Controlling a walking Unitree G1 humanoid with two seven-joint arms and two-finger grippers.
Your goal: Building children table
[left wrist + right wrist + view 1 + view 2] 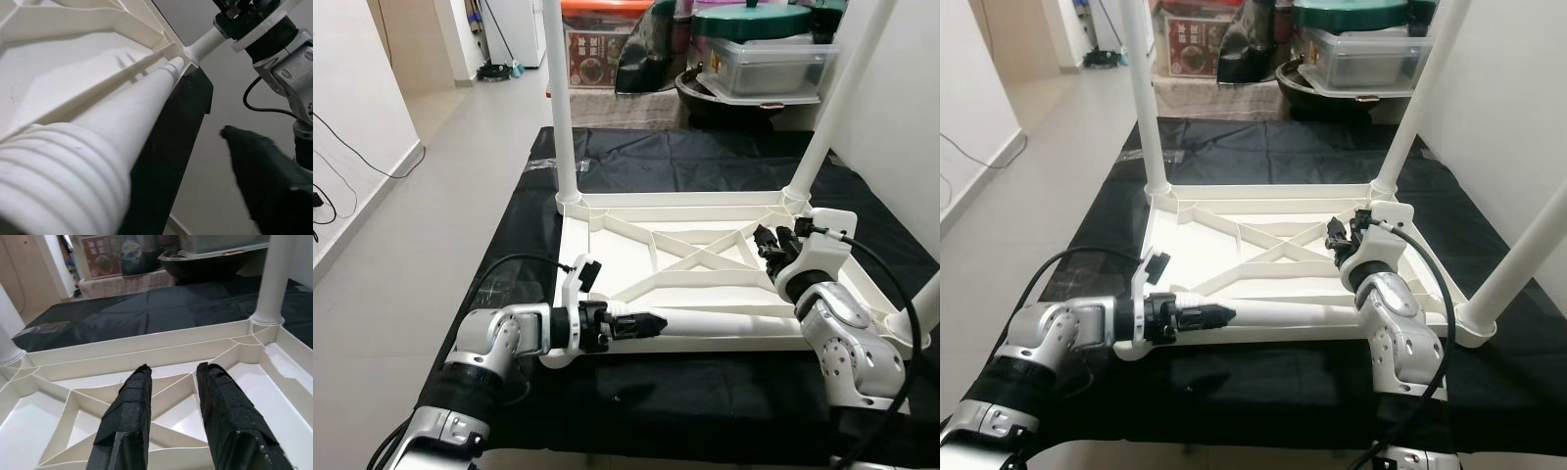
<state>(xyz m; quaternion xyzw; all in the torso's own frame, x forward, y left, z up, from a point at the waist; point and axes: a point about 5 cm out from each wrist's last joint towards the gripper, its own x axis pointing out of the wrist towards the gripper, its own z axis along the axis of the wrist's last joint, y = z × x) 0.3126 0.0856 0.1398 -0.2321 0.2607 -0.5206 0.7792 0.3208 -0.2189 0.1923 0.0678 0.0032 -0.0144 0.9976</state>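
The L gripper point(641, 321) is open beside a smooth white plastic table leg point(724, 326) with a ribbed end, lying flat across the lower middle. It points right along the upside-down ribbed tabletop point(636, 245). The R gripper point(173, 382) is a bit open, holding nothing.

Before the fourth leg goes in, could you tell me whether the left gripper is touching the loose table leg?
No contact visible. In the left wrist view the left gripper is open beside the threaded end of the loose table leg, which lies along the near edge of the upturned tabletop.
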